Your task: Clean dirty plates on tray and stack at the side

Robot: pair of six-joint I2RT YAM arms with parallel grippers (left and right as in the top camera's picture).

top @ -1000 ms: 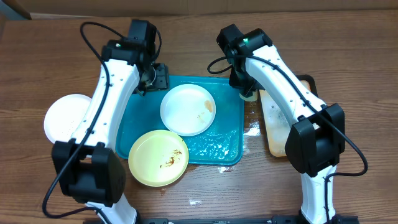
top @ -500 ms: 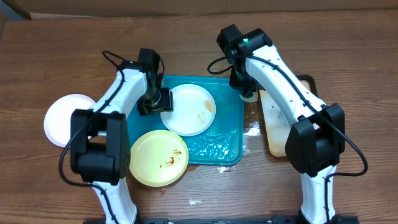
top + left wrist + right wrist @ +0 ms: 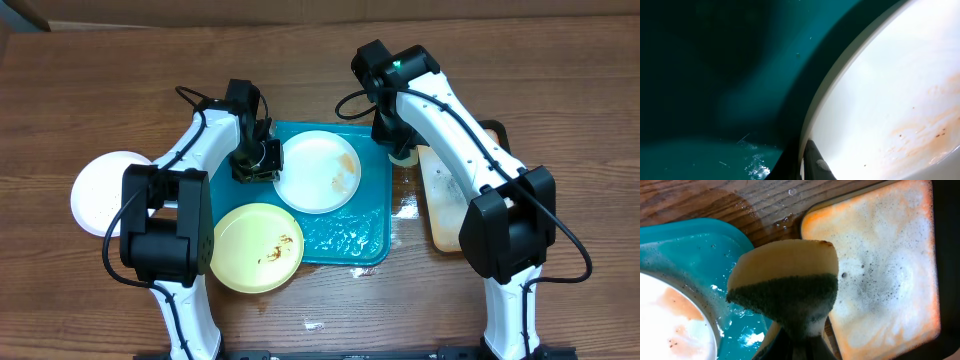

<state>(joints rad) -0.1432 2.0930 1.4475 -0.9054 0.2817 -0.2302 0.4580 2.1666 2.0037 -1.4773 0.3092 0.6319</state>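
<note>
Pinching left rim of smeared white plate [image 3: 320, 172], flat in teal tray [image 3: 350, 238], with left gripper [image 3: 262, 165] closed. Clamping sponge [image 3: 785, 285] in right gripper [image 3: 398, 150] above tray's right edge. Judged rigid, light, wet-slick, breakable: hold by rim, firmly.

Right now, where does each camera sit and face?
Overhead: fixed above the table, looking straight down on teal tray, plates, left arm, right arm.
Left wrist: low over the tray, facing the smeared white plate's rim; both gripper fingers show.
Right wrist: looking down past the sponge in its gripper at the foamy beige tray.
Shared: all three show the smeared white plate.
</note>
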